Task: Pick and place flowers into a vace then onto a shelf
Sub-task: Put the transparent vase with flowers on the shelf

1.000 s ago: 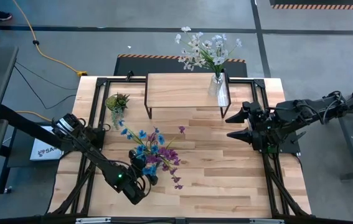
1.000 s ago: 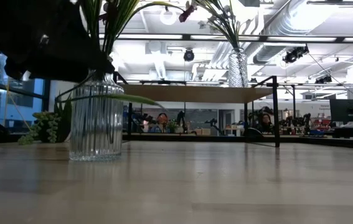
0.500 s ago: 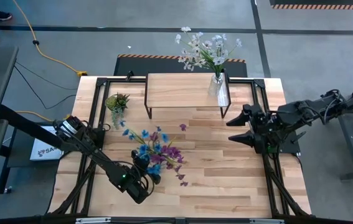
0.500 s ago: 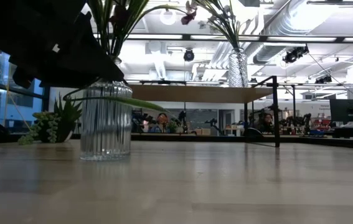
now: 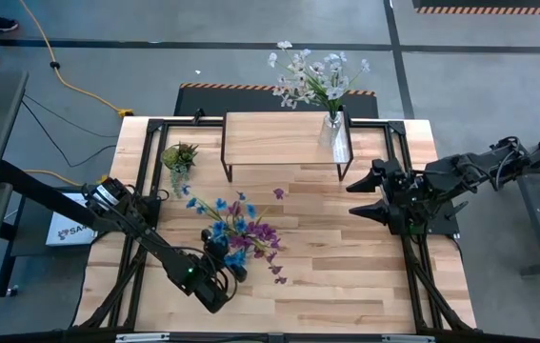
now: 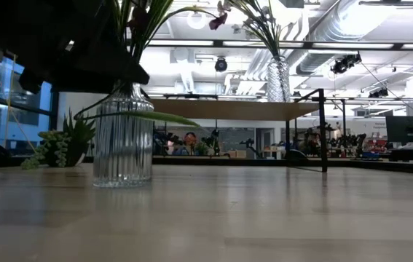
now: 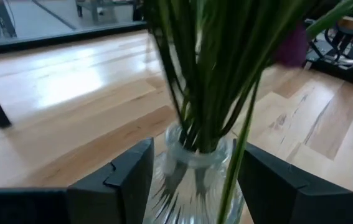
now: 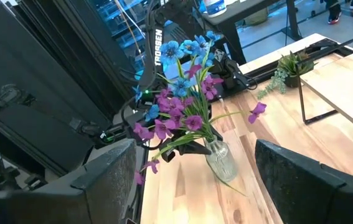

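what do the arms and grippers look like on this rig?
Both arms are dark, near-black jointed links. The left gripper has two broad, flat dark fingers. White TROSSEN lettering runs along the left arm. The right gripper ends in two pointed dark fingers.

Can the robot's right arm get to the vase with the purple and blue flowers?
Probably yes. The right gripper is open and faces the glass vase, with only bare tabletop between them. The left gripper already straddles its neck, though.

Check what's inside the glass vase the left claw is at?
The ribbed glass vase holds green stems of the purple and blue flowers. The left claw straddles its neck. Stem ends inside the glass can't be made out.
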Robot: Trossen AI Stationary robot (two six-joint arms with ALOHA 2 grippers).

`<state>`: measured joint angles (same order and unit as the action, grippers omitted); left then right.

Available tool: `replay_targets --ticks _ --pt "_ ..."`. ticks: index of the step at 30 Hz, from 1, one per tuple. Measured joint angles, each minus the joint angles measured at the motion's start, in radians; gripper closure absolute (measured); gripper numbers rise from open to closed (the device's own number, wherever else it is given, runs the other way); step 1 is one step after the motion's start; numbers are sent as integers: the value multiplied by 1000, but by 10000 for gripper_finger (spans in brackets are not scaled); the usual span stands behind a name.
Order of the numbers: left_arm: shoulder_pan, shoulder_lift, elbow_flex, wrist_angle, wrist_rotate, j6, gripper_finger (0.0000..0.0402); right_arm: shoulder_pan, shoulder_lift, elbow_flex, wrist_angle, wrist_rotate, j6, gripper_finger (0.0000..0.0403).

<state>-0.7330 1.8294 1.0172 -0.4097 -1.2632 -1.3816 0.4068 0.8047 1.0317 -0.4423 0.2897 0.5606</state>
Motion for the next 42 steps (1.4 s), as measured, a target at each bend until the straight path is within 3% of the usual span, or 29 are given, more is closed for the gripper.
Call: replay_targets --ticks 36,42 --pt "40 0 10 -42 41 24 154 0 0 0 0 -4 -3 86" --pt "40 -1 10 -42 39 24 193 0 0 0 0 -5 -3 86"
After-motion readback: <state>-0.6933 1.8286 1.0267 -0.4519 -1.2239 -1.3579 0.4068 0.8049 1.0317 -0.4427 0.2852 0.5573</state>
